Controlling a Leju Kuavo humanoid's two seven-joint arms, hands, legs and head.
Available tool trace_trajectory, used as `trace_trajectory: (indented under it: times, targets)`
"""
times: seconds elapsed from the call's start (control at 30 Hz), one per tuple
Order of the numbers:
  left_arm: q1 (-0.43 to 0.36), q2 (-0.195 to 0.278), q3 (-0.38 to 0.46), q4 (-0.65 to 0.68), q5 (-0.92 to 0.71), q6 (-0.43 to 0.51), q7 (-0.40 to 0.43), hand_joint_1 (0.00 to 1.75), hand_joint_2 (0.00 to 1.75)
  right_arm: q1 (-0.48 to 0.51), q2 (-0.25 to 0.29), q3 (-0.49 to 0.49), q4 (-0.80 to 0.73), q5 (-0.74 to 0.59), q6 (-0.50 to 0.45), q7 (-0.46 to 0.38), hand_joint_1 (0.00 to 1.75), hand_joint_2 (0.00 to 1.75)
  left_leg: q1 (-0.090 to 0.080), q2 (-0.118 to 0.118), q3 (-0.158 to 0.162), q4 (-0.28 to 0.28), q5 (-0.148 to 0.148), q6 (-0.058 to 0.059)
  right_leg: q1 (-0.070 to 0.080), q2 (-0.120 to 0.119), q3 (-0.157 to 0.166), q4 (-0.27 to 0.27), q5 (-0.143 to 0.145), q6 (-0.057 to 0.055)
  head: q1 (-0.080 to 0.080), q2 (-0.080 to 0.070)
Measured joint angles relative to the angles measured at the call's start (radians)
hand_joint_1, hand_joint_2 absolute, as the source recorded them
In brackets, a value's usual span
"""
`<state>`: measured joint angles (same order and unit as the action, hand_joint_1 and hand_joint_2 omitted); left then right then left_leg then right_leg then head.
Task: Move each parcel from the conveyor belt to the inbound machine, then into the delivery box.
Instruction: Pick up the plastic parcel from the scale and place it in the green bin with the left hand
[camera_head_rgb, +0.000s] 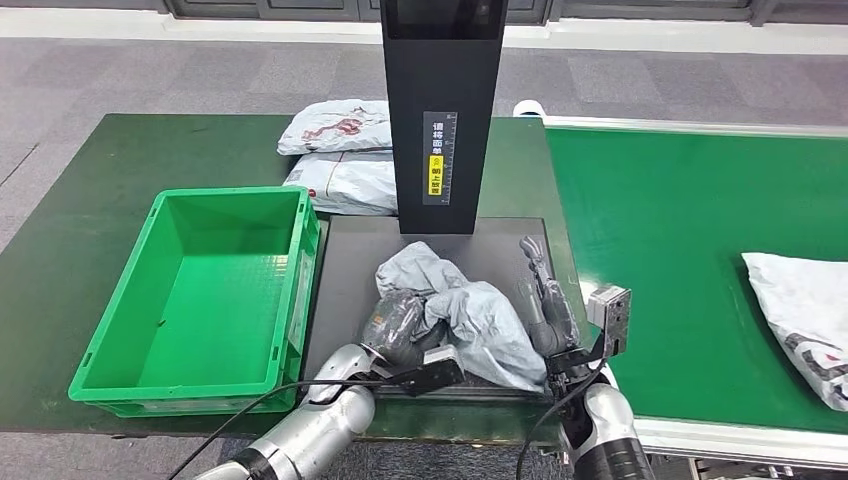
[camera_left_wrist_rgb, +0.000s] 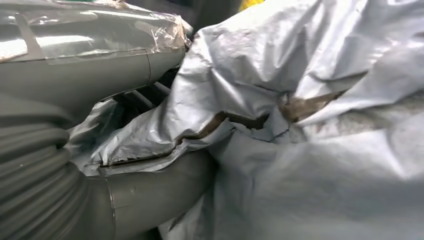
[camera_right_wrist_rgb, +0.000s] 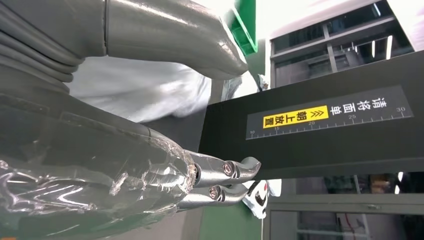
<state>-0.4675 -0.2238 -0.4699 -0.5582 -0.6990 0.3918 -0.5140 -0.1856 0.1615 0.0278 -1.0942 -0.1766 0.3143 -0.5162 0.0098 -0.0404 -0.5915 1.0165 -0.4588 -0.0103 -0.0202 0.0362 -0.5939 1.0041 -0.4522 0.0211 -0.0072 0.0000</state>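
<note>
Grey parcel (camera_head_rgb: 468, 305), crumpled, lies on the dark platform of the inbound machine (camera_head_rgb: 345, 262) in the head view, just in front of the machine's black upright column (camera_head_rgb: 442, 110). The left hand (camera_head_rgb: 395, 328) grips the parcel's near left corner, fingers wrapped into the plastic, while the right hand (camera_head_rgb: 545, 298) rests with fingers stretched along the parcel's right side, holding nothing — whether it touches the bag cannot be told. To the left of the platform stands the green delivery box (camera_head_rgb: 130, 362), touching its edge. Two more white parcels (camera_head_rgb: 340, 155) are stacked on the dark green surface (camera_head_rgb: 90, 190) behind the box, left of the column. On the right runs the green conveyor belt (camera_head_rgb: 670, 220), with another white parcel (camera_head_rgb: 805, 310) near its right end. In the left wrist view the grey parcel (camera_left_wrist_rgb: 310, 125) bulges right against the left hand (camera_left_wrist_rgb: 95, 65), its folds pinched between the thumb and the fingers. In the right wrist view the right hand (camera_right_wrist_rgb: 130, 165) shows its fingers (camera_right_wrist_rgb: 235, 170) extended and apart with nothing between them; beyond them are the black column (camera_right_wrist_rgb: 350, 135), with its yellow label, and a patch of the grey parcel (camera_right_wrist_rgb: 140, 90).
</note>
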Motion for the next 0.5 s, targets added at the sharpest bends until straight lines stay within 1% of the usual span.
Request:
trace_trajectory:
  times: [0.07,0.13,0.2,0.23,0.3,0.37,0.43,0.5]
  targets:
    - [0.011,0.009,0.051,-0.071,0.041,0.081,-0.006,1.75,1.75,0.008,0.001,0.0,-0.007,0.0,-0.009,-0.001,0.0,0.0,0.0,0.0,0.0,0.0,0.0,0.0,0.0,0.0,0.0,0.0,0.0,0.0,0.0,0.0]
    - [0.016,0.025,0.111,-0.172,0.039,0.184,0.009,1.75,1.75,0.016,0.001,0.0,-0.012,-0.004,-0.022,-0.004,0.0,0.0,0.0,0.0,0.0,0.0,0.0,0.0,0.0,0.0,0.0,0.0,0.0,0.0,0.0,0.0]
    - [0.022,0.04,0.176,-0.282,-0.029,0.27,0.028,1.75,1.75,0.019,0.001,0.0,-0.012,-0.012,-0.034,-0.009,0.0,0.0,0.001,0.0,0.0,0.0,0.0,0.0,0.001,0.0,0.0,0.0,0.0,0.0,0.0,0.0]
    - [0.027,0.043,0.212,-0.336,-0.083,0.293,0.029,1.75,1.75,0.019,0.001,0.0,-0.012,-0.016,-0.039,-0.012,0.0,0.0,0.001,0.0,0.0,0.0,0.0,0.0,0.001,0.0,0.0,0.0,0.0,0.0,0.0,0.0]
    - [0.041,0.036,0.303,-0.44,-0.201,0.308,0.0,1.75,1.75,0.019,0.001,0.0,-0.012,-0.027,-0.048,-0.019,0.0,0.0,0.001,0.0,0.0,0.0,0.0,0.0,0.001,0.001,0.0,0.001,0.0,0.0,0.0,0.0]
    - [0.051,0.013,0.422,-0.541,-0.301,0.31,-0.052,1.75,1.75,0.019,0.001,0.0,-0.013,-0.038,-0.054,-0.025,0.0,0.0,0.001,0.001,0.0,0.0,0.0,0.0,0.0,0.001,-0.001,0.0,0.0,0.0,0.0,0.0]
    - [0.056,-0.008,0.526,-0.619,-0.35,0.31,-0.087,1.75,1.75,0.019,0.001,0.0,-0.013,-0.044,-0.055,-0.027,0.0,0.0,0.0,0.002,0.0,0.0,0.0,0.0,0.0,0.002,-0.001,0.0,0.0,0.0,0.0,0.0]
    - [0.064,-0.026,0.597,-0.68,-0.376,0.31,-0.117,1.75,1.75,0.018,0.001,0.0,-0.013,-0.049,-0.058,-0.028,0.0,0.0,0.0,0.001,-0.001,0.0,0.0,0.0,0.0,0.002,-0.001,0.0,0.0,0.0,0.0,0.0]
